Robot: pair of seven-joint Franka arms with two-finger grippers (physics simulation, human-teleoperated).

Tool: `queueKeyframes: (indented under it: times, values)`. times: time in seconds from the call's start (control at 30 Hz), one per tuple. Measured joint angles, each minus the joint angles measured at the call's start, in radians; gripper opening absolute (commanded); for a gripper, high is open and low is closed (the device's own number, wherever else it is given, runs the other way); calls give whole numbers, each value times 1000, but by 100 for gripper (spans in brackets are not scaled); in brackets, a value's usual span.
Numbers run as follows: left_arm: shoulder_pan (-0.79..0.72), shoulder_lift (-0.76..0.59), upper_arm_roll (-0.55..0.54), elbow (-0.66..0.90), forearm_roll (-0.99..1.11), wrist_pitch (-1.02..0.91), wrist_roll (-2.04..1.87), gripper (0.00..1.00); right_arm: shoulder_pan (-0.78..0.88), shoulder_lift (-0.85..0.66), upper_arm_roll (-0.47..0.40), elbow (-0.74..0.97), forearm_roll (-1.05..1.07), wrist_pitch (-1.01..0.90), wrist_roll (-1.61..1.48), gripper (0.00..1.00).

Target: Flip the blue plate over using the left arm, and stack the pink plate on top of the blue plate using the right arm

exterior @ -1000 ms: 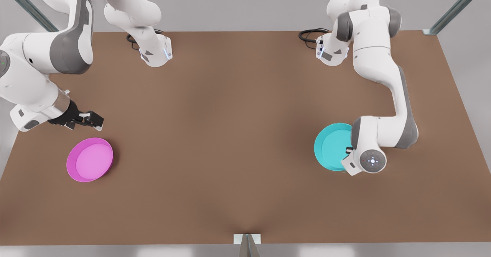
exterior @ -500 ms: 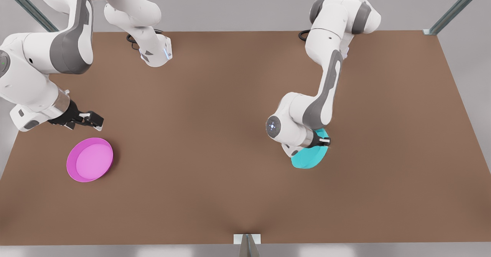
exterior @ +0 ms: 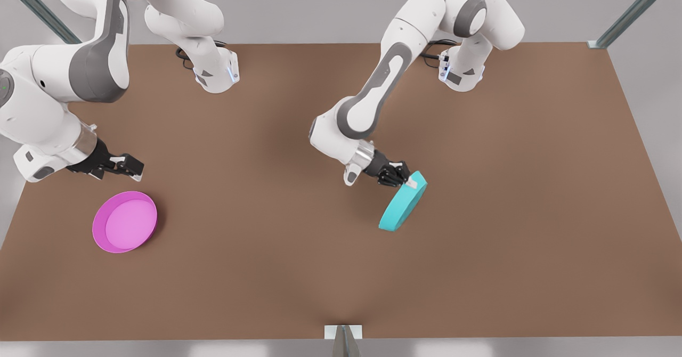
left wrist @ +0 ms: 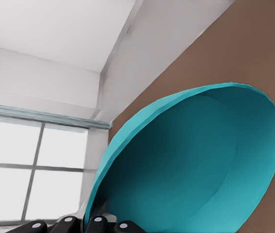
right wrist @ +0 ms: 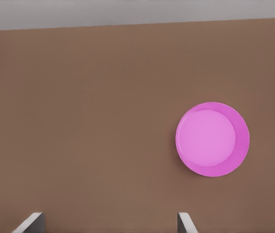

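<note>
The blue plate (exterior: 403, 201) hangs tilted on edge above the table, right of centre in the front view. My left gripper (exterior: 408, 183) is shut on its upper rim. In the left wrist view the blue plate (left wrist: 191, 170) shows its hollow inside, with the left gripper (left wrist: 91, 224) clamped on the rim. The pink plate (exterior: 125, 221) lies open side up at the front view's left. My right gripper (exterior: 130, 168) waits just above and behind it, open. The right wrist view shows the pink plate (right wrist: 212, 139) ahead of the spread fingertips (right wrist: 31, 221).
The brown table (exterior: 298, 261) carries both arm bases (exterior: 216, 72) (exterior: 461, 72) along its far edge. A small metal bracket (exterior: 343, 333) sits at the middle of the near edge. Bare tabletop lies between the two plates.
The left arm swung toward the front view's left with the blue plate, turning it from lying flat to standing tilted on edge. The right arm and the pink plate stayed still.
</note>
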Motion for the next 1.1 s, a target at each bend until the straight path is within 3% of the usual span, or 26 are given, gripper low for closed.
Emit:
queueKeyframes:
  times: [0.63, 0.83, 0.87, 0.93, 1.1]
  values:
    - [-114, 188, -1, -12, 203, -35, -333, 21, 1, -7, 1, 0, -1, -7, -2, 100]
    - [-120, 223, -1, -8, 205, -40, -357, 21, 1, -29, 3, 3, 1, -218, -11, 100]
    - [-122, 227, -1, -8, 205, -44, -357, 28, -5, -32, 21, 3, 1, -223, -12, 100]
    - [-122, 235, -1, -8, 201, -53, -354, 100, -1, -27, 26, 3, -1, -212, -12, 100]
    - [-123, 250, -1, -3, 180, -55, -357, 100, -12, -3, 24, 2, 20, -210, -13, 100]
